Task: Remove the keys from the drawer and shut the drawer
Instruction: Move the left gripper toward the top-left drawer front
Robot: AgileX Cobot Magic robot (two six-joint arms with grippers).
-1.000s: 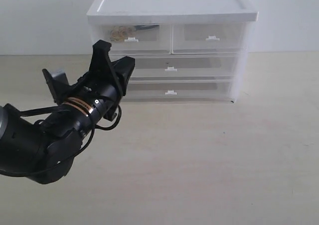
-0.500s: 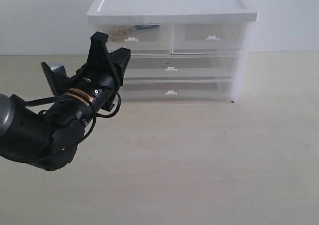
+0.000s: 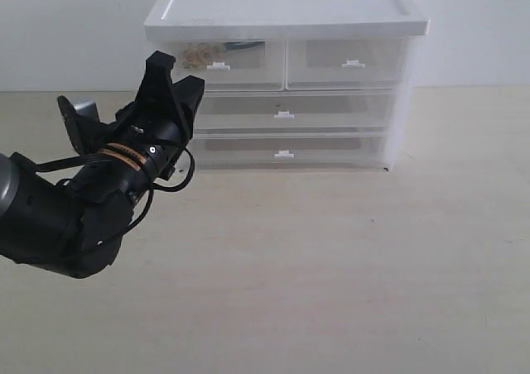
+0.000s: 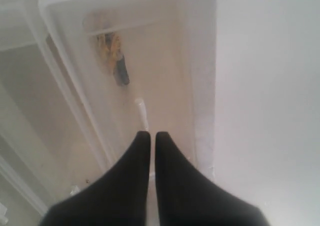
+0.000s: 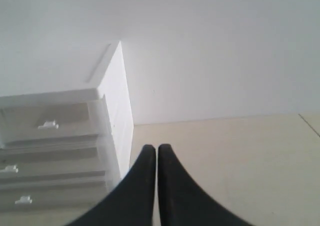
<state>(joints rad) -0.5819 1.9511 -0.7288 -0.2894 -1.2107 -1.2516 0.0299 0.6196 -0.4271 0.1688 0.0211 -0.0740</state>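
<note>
1. In front of the cabinet (image 3: pixel 286 10) the bench (image 3: pixel 348 266) lies bare and wide, right up to the cabinet's base edge.
2. The left gripper (image 3: pixel 175 74) hangs before the cabinet's left front corner. Its fingers are pressed together with only a thin slit between them, grasping nothing, and they stop short of the drawer front.
3. The right gripper (image 5: pixel 156 147), seen only in its wrist view, is off the cabinet's right side, fingers likewise clenched on nothing.
4. The drawer (image 3: pixel 217 64), top left in the cabinet, sits flush with its right-hand twin, and its white tab handle (image 3: pixel 218 65) is untouched.
5. The keys (image 3: pixel 199 55) lie inside the drawer, toward its left end. They show as a gold cluster with a dark cord, blurred by the translucent plastic.
</note>
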